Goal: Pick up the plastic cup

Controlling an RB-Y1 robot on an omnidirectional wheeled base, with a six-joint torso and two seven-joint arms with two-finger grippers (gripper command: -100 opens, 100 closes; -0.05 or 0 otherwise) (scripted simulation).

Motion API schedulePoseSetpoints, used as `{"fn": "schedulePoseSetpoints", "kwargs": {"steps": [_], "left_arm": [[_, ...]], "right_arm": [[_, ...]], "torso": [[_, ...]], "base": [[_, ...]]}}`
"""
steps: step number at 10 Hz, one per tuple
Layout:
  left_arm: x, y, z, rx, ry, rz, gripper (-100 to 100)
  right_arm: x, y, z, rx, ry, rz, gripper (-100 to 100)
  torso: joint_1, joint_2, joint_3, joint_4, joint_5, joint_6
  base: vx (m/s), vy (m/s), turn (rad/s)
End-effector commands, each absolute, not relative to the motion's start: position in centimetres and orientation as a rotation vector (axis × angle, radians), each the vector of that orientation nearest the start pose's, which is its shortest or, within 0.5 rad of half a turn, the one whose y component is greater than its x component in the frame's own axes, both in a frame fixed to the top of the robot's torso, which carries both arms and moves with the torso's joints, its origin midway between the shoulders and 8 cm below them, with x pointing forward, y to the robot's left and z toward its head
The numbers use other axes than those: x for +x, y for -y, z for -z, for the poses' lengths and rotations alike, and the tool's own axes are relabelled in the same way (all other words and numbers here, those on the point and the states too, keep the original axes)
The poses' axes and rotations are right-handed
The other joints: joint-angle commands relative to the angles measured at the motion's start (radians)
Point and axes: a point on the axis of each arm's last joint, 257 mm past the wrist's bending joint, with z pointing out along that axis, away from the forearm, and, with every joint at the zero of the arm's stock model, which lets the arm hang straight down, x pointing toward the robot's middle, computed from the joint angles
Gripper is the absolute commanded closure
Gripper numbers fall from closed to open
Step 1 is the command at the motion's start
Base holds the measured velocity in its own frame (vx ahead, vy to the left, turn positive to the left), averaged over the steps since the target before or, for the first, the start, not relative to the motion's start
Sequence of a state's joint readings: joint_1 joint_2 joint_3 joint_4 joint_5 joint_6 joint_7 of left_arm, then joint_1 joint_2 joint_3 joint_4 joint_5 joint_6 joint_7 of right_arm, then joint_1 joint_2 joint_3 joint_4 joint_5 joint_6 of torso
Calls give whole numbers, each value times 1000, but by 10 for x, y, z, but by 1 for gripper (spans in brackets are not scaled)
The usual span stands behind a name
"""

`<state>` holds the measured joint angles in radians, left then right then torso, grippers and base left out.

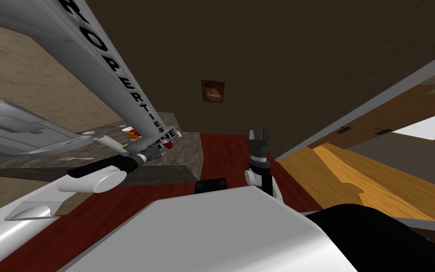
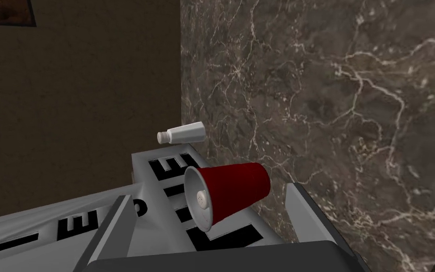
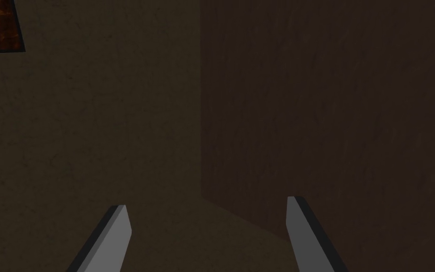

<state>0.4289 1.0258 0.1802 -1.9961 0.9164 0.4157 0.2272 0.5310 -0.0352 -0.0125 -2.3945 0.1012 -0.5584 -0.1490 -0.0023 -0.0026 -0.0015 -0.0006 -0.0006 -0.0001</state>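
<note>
- The left gripper point(image 2: 207, 191) is open: its two fingers point(image 2: 304, 215) stand wide apart and hold nothing.
- The red cup point(image 2: 235, 191) sits just ahead of the fingertips, in line with the gap between them, and touches neither.
- Its white mouth turns toward one finger and its base toward the other, so the jaws face the cup's ends rather than its sides.
- I would roll the wrist about a quarter turn first, then ease forward until the middle of the cup's wall lies between the blades.
- Close softly, because the wall looks thin and tapered, so a hard squeeze may crush it or squirt it out.
- Something small and white shows inside the mouth; I cannot tell what it is.
- Just behind the cup lies a grey lettered slab point(image 2: 32, 219). Keep the nearer blade clear of it when advancing.
- Past the slab is a white shaker point(image 2: 183, 133), and the marble counter point(image 2: 344, 118) lies beyond.
- The right gripper point(image 3: 207, 203) is idle, with its blades spread apart.
</note>
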Motion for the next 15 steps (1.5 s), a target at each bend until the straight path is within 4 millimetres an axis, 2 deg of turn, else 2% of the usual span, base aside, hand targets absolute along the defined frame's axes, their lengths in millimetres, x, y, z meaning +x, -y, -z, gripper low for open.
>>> {"fn": "schedulePoseSetpoints", "kwargs": {"steps": [1,2,3,4,5,6,7,8,9,10,11,12,13,14,15], "left_arm": [[426,-436,189,-1588,-1546,1047,-100],[426,-436,189,-1588,-1546,1047,-100],[423,-449,199,-1661,-1563,1000,-100],[422,-449,200,-1664,-1566,996,-100],[420,-462,206,-1727,-1570,958,-100],[418,-463,210,-1740,-1580,942,-100],[415,-476,215,-1803,-1580,903,-100],[412,-476,218,-1814,-1588,888,-100],[409,-489,222,-1876,-1583,848,-100],[406,-489,225,-1886,-1591,834,-100],[402,-502,227,-1944,-1581,797,-100],[400,-502,230,-1956,-1589,781,-100],[395,-514,232,-2014,-1578,741,-100],[393,-514,234,-2022,-1583,730,-100],[387,-525,236,-2080,-1571,687,-100]], "right_arm": [[309,259,-73,501,-576,-1391,0],[309,259,-73,501,-576,-1391,0],[309,259,-73,501,-576,-1391,0],[309,259,-73,501,-576,-1391,0],[309,259,-73,501,-576,-1391,0],[309,259,-73,501,-576,-1391,0],[309,259,-73,501,-576,-1391,0],[309,259,-73,501,-576,-1391,0],[309,259,-73,501,-576,-1391,0],[309,259,-73,501,-576,-1391,0],[309,259,-73,501,-576,-1391,0],[309,259,-73,501,-576,-1391,0],[309,259,-73,501,-576,-1391,0],[309,259,-73,501,-576,-1391,0],[309,259,-73,501,-576,-1391,0]], "torso": [[0,0,0,0,0,0],[-1,0,0,0,0,1],[-2,-3,-1,0,-1,1],[-1,-7,-4,-2,0,1],[0,-6,-4,-2,0,0],[0,-5,-3,-1,0,0],[1,-3,-2,-1,0,0],[1,-3,-2,-1,0,1],[1,-2,-1,-1,0,0],[1,-2,-1,-1,0,0],[2,-2,-1,-1,0,0],[2,-3,-2,-1,0,0],[3,-2,-1,-1,1,0],[2,-2,-1,-1,1,0],[2,-2,-1,-1,1,0]], "base": [[16,-63,-117],[72,-84,-237],[157,-59,-115],[118,-36,21],[83,-48,34],[55,-33,10],[62,-25,2],[51,-23,0],[62,-31,10],[61,-19,6],[66,-12,6],[63,-7,3],[65,-14,3],[58,-14,6],[71,-15,4]]}}
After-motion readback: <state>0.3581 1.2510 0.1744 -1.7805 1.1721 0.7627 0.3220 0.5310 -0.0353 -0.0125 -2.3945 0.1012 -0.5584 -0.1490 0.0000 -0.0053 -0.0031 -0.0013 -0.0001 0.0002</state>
